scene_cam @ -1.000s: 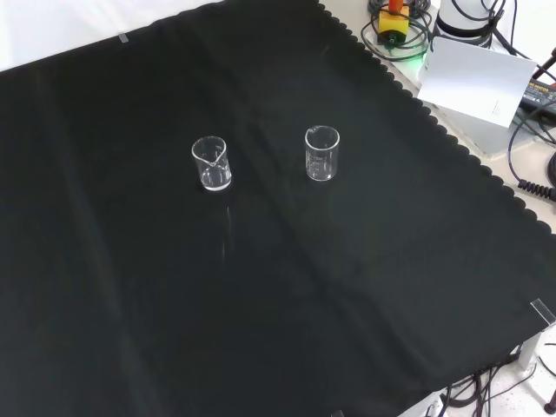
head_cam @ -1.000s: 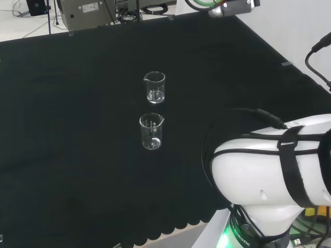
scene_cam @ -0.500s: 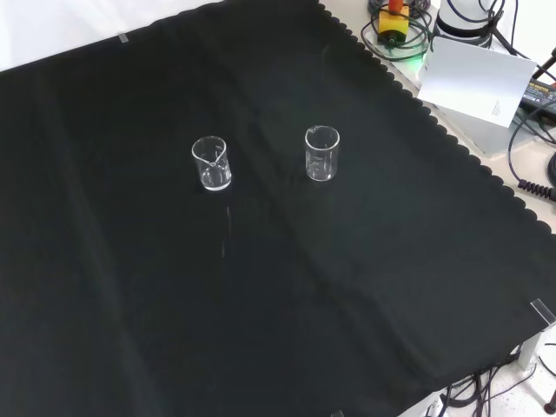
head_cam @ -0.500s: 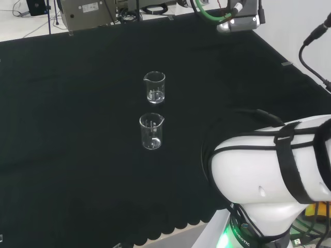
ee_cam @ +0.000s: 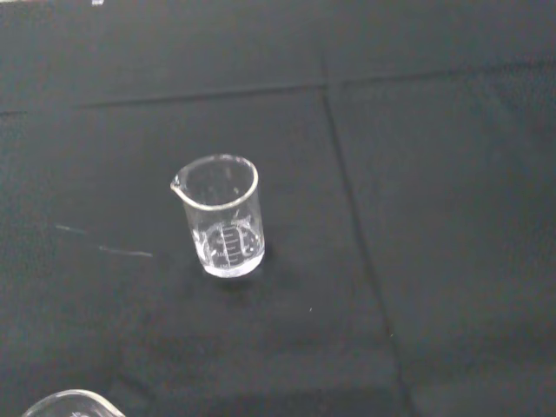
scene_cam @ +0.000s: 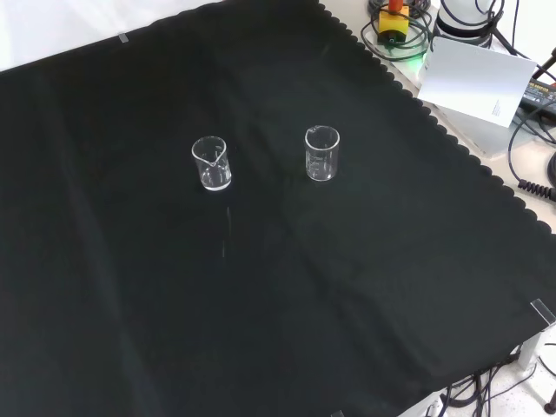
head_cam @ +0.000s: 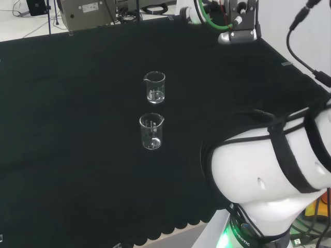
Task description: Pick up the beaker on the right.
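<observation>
Black cloth (scene_cam: pixel 130 304) covers the surface, and two clear glass beakers are seen standing upright on it, well apart from each other and from everything else. In the front view the beaker on the right (scene_cam: pixel 321 153) is taken to be the task's thing; in the head view it is the nearer one (head_cam: pixel 151 131), with the other beaker (head_cam: pixel 154 87) behind it. The nearer one appears empty; the other seems to hold a little clear liquid. In the wrist view one beaker (ee_cam: pixel 221 217) is centred and the rim of a second (ee_cam: pixel 69 404) is just caught at the edge; which is which cannot be told.

The beaker is judged to be light, rigid, smooth and breakable. Its bare glass wall is likely to be slippery, and being small and empty it could be tipped or pushed along the cloth by a glancing touch. Hold is best taken round the straight wall at about mid-height, from opposite sides, away from the pouring lip.

Whether the hand is open or closed cannot be told. The arm's end (head_cam: pixel 238 23) is seen at the top of the head view, well away from both beakers.

Compared with a second ago, the arm's end has been brought further into the head view, and the big white link (head_cam: pixel 258 175) has been turned. Neither beaker has been moved.
</observation>
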`<state>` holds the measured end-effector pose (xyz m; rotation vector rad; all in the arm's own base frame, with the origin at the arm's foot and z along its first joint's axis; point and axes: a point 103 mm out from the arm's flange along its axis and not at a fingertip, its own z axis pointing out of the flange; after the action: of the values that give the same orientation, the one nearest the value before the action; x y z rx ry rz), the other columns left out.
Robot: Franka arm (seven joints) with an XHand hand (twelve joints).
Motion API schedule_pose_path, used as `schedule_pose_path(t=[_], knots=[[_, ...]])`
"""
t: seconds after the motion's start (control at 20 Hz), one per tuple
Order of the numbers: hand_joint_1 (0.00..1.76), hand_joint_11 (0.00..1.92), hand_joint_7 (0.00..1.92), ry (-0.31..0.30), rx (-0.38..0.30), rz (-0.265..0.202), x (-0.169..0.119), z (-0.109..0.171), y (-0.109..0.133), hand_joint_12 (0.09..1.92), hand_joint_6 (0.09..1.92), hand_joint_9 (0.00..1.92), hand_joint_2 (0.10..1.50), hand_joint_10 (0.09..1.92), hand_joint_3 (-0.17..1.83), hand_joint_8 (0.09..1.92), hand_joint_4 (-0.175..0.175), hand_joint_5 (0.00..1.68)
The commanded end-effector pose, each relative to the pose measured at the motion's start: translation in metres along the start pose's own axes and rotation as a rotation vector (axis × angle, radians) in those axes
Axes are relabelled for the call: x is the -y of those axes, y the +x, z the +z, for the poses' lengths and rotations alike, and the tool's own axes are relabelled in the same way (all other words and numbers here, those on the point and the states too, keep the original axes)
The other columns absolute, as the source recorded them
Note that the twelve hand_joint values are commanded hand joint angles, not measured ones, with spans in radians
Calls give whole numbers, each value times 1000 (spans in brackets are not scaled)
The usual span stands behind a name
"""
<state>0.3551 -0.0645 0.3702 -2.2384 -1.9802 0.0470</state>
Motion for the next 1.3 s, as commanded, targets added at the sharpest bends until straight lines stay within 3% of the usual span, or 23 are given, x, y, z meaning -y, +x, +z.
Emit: schedule_pose_path(t=[0.05,0.65,0.8,1.0,1.3], knots=[[254,69,65,33,-72,-43,-54,45,-17,1373,87,220,1262,670,61,539,-12,239],[307,94,99,44,-118,-148,-98,103,-12,1376,87,254,1236,688,60,575,-18,260],[503,137,176,47,-189,-174,-110,118,-15,1375,87,329,1152,702,24,621,-22,298],[695,206,223,79,-227,-206,-128,139,-16,1357,87,399,1062,685,-21,657,-23,331],[819,226,297,99,-288,-239,-145,171,-19,1348,87,450,998,664,-88,678,-23,377]])
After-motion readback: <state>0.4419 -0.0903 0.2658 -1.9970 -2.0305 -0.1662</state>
